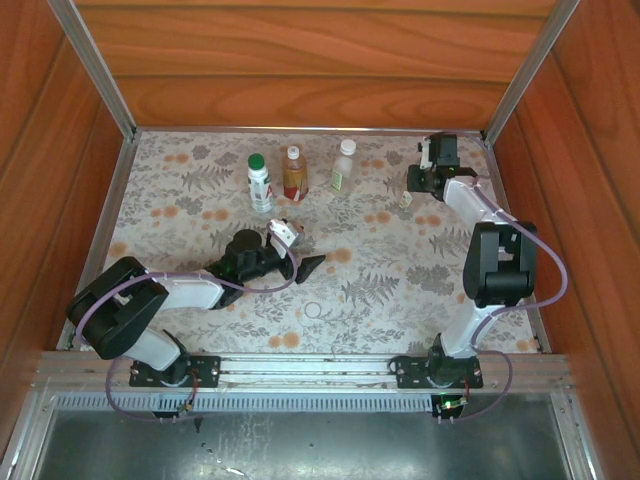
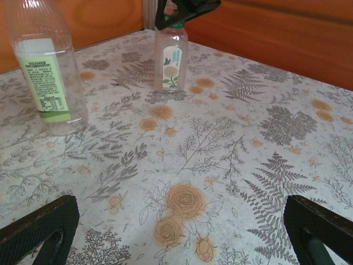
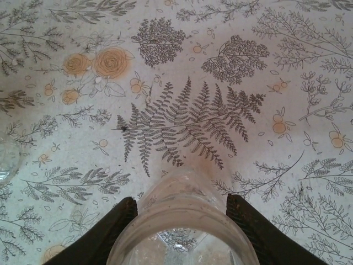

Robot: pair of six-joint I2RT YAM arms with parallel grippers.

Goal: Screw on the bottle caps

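Tabletop (image 1: 400,290), right hand (image 3: 179,223) clasping bottle (image 3: 182,199) (left hand (image 2: 179,229) spread)

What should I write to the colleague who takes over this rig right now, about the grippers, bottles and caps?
Left gripper: open, empty, low over the table.
Right gripper: shut on the short clear bottle, which stands upright at the far right. I cannot tell if it is capped.
White bottle, amber bottle and clear bottle: upright in the back row. Each seems capped, but tightness cannot be judged.
A small clear ring, maybe a cap, lies near the front.
Left to do: probably cap the short bottle and check the others.
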